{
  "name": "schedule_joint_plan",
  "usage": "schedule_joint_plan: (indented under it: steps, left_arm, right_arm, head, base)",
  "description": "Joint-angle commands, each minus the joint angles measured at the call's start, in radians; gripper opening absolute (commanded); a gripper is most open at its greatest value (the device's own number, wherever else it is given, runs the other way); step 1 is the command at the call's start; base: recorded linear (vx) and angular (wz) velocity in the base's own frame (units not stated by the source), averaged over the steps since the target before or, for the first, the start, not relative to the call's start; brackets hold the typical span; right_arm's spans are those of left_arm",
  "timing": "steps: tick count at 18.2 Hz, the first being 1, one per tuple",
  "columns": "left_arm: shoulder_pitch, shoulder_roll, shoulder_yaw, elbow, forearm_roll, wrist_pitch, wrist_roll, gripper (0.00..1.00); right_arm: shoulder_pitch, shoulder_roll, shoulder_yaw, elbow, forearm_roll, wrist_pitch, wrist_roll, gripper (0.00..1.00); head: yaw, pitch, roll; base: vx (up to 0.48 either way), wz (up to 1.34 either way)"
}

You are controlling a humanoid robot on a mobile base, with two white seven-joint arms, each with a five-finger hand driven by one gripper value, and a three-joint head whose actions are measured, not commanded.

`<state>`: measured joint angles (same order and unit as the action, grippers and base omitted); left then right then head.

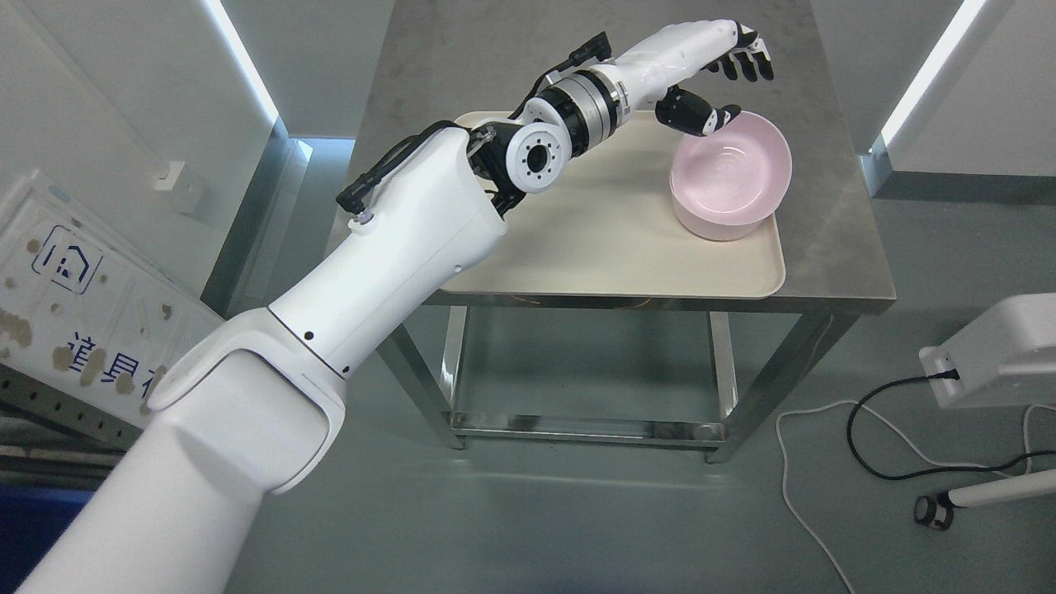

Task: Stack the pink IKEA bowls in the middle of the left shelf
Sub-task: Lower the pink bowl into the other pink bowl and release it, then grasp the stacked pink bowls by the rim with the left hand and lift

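The left hand (709, 70) hovers open-fingered and empty just above the far rim of the pink bowls (730, 175) — two nested — on the cream tray (610, 239).

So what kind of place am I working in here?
Probably a robotics lab or test room: a bare stainless steel table, loose cables on a grey floor, and a storage rack with a white sign at left.

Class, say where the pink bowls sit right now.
In the head view, the pink bowls sit stacked at the tray's right edge on the steel table, just under the left hand.
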<state>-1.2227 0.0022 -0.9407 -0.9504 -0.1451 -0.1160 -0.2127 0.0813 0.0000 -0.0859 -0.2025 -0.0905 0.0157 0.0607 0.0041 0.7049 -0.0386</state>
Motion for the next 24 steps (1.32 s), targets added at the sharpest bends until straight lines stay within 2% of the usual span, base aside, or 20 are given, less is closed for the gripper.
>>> schedule_joint_plan:
  steps: [1,2,3,6,8,12,18,24]
  left_arm:
    - [0.141,0.015,0.336,-0.153,0.007,-0.108,-0.24,0.44]
    - [0.199,0.015,0.4,-0.228,0.009,-0.152,-0.357,0.44]
    - [0.248,0.015,0.41,-0.266,0.007,-0.187,-0.41,0.44]
    - [0.334,0.015,0.389,-0.298,-0.077,-0.254,-0.398,0.43]
    - [0.336,0.015,0.389,-0.294,-0.152,-0.246,-0.306,0.44]
    - [0.348,0.015,0.384,-0.284,-0.327,-0.179,-0.238,0.46]
    - [0.371,0.015,0.217,-0.284,-0.448,-0.071,-0.217,0.48]
    - [0.364,0.015,0.194,-0.284,-0.564,-0.042,-0.214,0.46]
  right_arm:
    - [0.0,-0.017,0.0,0.0,0.0,0.0,0.001,1.0]
    - [0.0,-0.017,0.0,0.0,0.0,0.0,0.001,1.0]
    - [0.0,-0.017,0.0,0.0,0.0,0.0,0.001,1.0]
    - [0.0,-0.017,0.0,0.0,0.0,0.0,0.001,1.0]
    - [0.0,-0.017,0.0,0.0,0.0,0.0,-0.001,1.0]
    - [0.0,-0.017,0.0,0.0,0.0,0.0,-0.001,1.0]
    - [0.0,-0.017,0.0,0.0,0.0,0.0,-0.001,1.0]
    - [0.0,-0.017,0.0,0.0,0.0,0.0,0.001,1.0]
  head:
    - [0.0,0.0,0.0]
    - [0.0,0.0,0.0]
    - [0.0,0.0,0.0]
    - [0.0,0.0,0.0]
    - [0.0,0.0,0.0]
    - [0.0,0.0,0.0]
    - [0.0,0.0,0.0]
    - [0.0,0.0,0.0]
  base:
    - [0.0,0.0]
    - [0.0,0.0]
    - [0.0,0.0]
    - [0.0,0.0]
    - [0.0,0.0]
    - [0.0,0.0]
    - [0.0,0.0]
    - [0.0,0.0]
